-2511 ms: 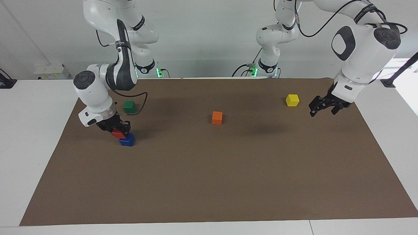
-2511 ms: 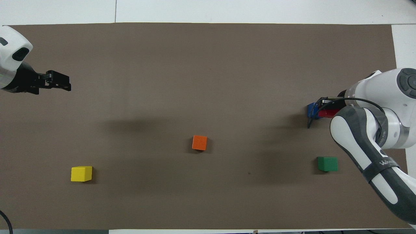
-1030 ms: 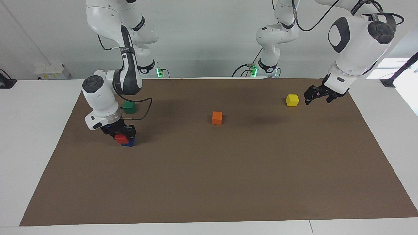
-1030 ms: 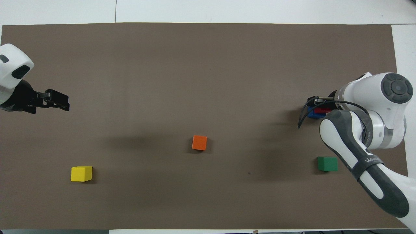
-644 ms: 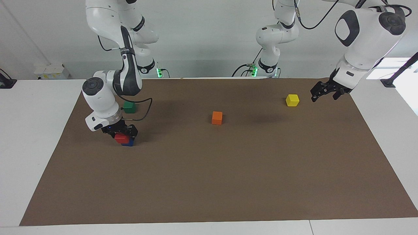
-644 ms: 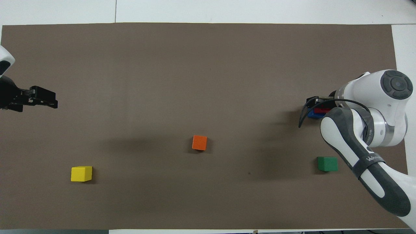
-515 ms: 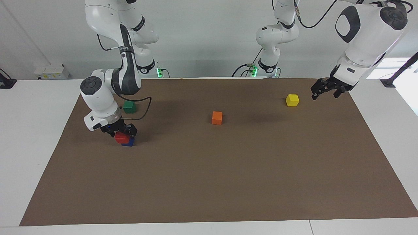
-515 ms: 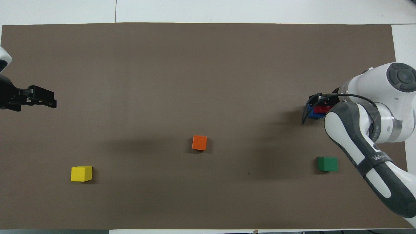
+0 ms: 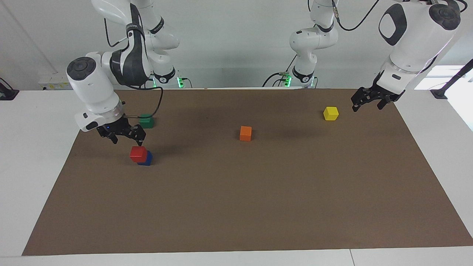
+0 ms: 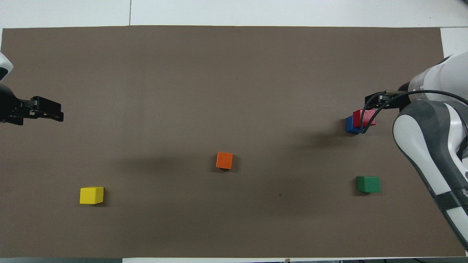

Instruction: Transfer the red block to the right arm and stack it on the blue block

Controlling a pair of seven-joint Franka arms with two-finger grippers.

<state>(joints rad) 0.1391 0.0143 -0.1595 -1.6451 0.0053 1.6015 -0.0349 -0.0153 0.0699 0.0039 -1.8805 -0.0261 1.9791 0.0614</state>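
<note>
The red block (image 9: 138,153) sits on top of the blue block (image 9: 146,159), toward the right arm's end of the counter (image 9: 236,207), and it hangs a little off to one side instead of sitting square. My right end effector (image 9: 124,138) is up in the air just over the pair, its fingers spread wide and holding nothing. I think the red block could slip off if I bump it, because it does not sit flat in the middle, and the black cable hanging by that end effector could catch on it. The green block (image 9: 146,120) is close by, nearer to the robots, then the orange block (image 9: 245,133) in the middle and the yellow block (image 9: 330,113). My left end effector (image 9: 369,101) waits past the yellow one, over the counter's edge, spread wide and empty too. A moment ago my right end effector was down around the red block; now it has let go and come up, and the blocks have not moved.
</note>
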